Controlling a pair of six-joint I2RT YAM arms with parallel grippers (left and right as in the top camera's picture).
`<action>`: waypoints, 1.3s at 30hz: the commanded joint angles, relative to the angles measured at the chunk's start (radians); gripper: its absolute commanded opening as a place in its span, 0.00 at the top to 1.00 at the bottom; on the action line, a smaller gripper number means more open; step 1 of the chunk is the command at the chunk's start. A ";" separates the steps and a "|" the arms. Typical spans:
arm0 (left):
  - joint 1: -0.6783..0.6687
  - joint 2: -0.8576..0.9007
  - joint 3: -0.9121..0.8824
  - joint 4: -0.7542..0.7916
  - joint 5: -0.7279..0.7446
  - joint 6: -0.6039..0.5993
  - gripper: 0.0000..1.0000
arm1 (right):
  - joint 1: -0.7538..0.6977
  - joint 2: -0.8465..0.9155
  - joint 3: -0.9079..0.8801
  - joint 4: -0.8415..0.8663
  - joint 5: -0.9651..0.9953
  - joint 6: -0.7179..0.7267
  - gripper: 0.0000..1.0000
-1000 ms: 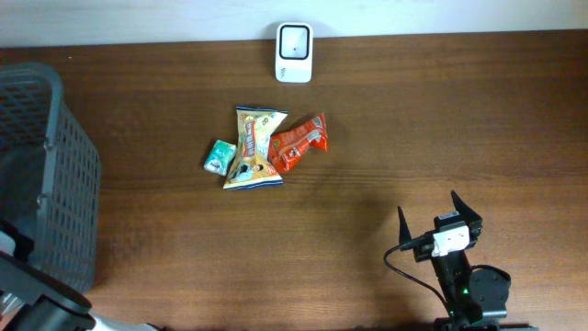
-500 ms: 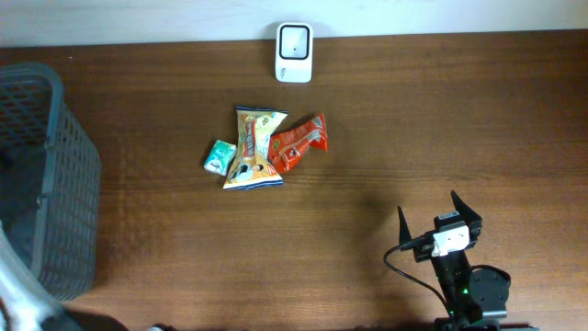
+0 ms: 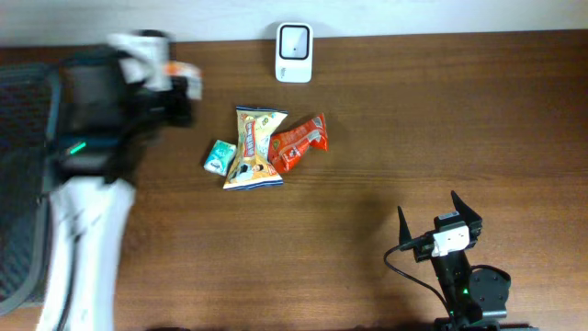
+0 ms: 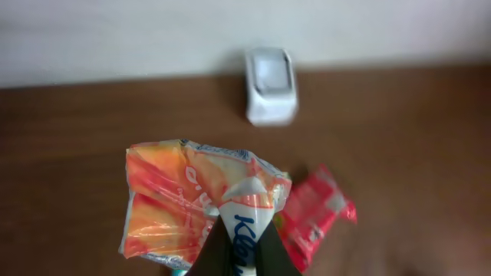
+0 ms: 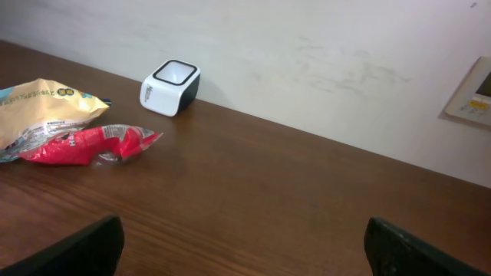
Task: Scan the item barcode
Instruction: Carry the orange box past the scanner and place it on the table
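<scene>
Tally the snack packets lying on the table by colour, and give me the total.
Yellow packet: 1
Red packet: 1
Green packet: 1
Total: 3

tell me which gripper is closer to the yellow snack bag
Left. The left gripper hangs close by, just up and left of the yellow snack bag in the overhead view. The right gripper sits far off, down and to the bag's right.
</scene>
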 commanded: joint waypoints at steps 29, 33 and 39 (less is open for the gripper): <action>-0.589 0.594 -0.013 0.212 -0.105 0.135 0.00 | 0.002 -0.008 -0.008 -0.003 0.002 0.007 0.01; -0.572 0.545 0.063 0.164 -0.114 0.135 0.01 | 0.002 -0.008 -0.008 -0.003 0.002 0.007 0.01; -0.443 0.369 0.212 0.001 -0.280 0.124 0.01 | 0.002 -0.008 -0.008 -0.003 0.002 0.007 0.01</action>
